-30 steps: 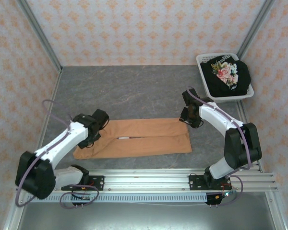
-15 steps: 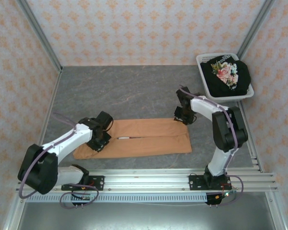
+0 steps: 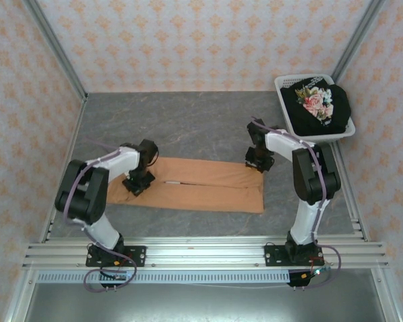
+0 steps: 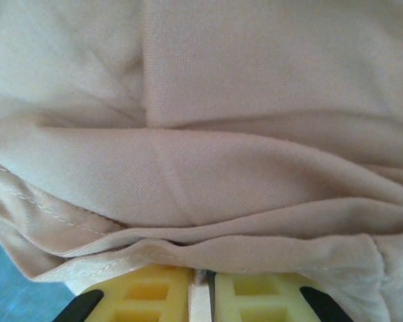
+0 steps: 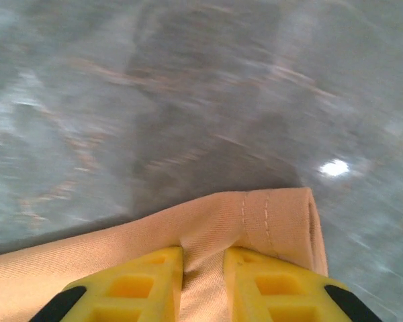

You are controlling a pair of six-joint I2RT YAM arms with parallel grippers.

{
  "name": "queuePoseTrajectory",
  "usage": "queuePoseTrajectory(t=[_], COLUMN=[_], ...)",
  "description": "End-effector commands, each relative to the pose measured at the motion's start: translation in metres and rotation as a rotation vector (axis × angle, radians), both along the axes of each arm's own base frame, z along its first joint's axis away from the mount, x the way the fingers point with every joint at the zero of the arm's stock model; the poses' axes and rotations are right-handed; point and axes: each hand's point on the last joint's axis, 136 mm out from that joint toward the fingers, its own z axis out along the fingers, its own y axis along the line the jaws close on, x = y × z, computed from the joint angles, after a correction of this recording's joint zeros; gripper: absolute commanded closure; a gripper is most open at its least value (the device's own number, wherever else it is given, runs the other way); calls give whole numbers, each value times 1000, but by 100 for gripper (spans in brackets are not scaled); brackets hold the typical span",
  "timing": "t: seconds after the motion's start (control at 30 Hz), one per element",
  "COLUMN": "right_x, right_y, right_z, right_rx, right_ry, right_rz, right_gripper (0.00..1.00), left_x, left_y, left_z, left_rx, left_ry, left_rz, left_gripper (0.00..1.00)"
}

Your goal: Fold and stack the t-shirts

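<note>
My left pincer (image 4: 200,298) is clamped on a bunched, hemmed edge of the orange t-shirt (image 3: 201,191); its yellow jaws are nearly together with cloth between them. My right pincer (image 5: 203,285) is closed on the same shirt, biting a stitched corner with bare grey surface (image 3: 188,121) beyond it. From above, the orange shirt lies as a long, narrow band across the middle of the surface, nearer the near edge, and I hold it at its left and right ends. I judge the lengthwise folding is done, leaving the strip to be folded across into a compact packet. The black t-shirt (image 3: 319,107) with pink flowers sits bundled in the white basket (image 3: 326,136) at the far right corner, not yet folded. No stack exists yet, so less than half is done.
</note>
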Motion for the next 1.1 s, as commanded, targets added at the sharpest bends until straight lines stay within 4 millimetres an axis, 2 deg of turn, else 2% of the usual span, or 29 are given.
queuePoseTrajectory(t=[0.0, 0.17, 0.23, 0.33, 0.43, 0.53, 0.63, 0.67, 0.77, 0.87, 0.93, 1.0, 1.07], right_x=[-56, -106, -123, -140, -147, -143, -129, -126, -115, -107, -101, -97, -89], right_y=[-33, -31, -17, 13, 44, 76, 102, 106, 111, 108, 103, 93, 84], right_z=[-9, -13, -17, -22, -25, -26, -18, -14, 2, 26, 46, 65, 80], right_rx=[-125, -79, -40, 32, 107, 209, 280, 290, 314, 331, 330, 308, 294], right_ry=[137, 184, 195, 217, 230, 238, 231, 231, 203, 144, 102, 53, -10], right_rz=[-121, -270, -310, -352, -404, -479, -517, -524, -561, -576, -538, -471, -375], right_gripper=[76, 76, 76, 76, 75, 73, 69, 68, 65, 57, 52, 49, 47], left_x=[54, 156, 198, 248, 289, 323, 350, 355, 365, 357, 337, 310, 273], left_y=[-2, -35, -57, -97, -142, -184, -206, -208, -202, -194, -183, -173, -168], left_z=[-3, 7, 11, 13, 15, 17, 33, 43, 94, 152, 187, 204, 199], left_rx=[34, -21, -69, -156, -277, -431, -503, -510, -490, -444, -392, -349, -326], left_ry=[-25, -129, -192, -285, -407, -555, -698, -733, -839, -899, -888, -830, -728], left_rz=[-151, -261, -299, -334, -345, -298, -266, -260, -262, -303, -334, -360, -394], left_gripper=[86, 85, 84, 82, 79, 76, 68, 65, 52, 42, 39, 39, 40])
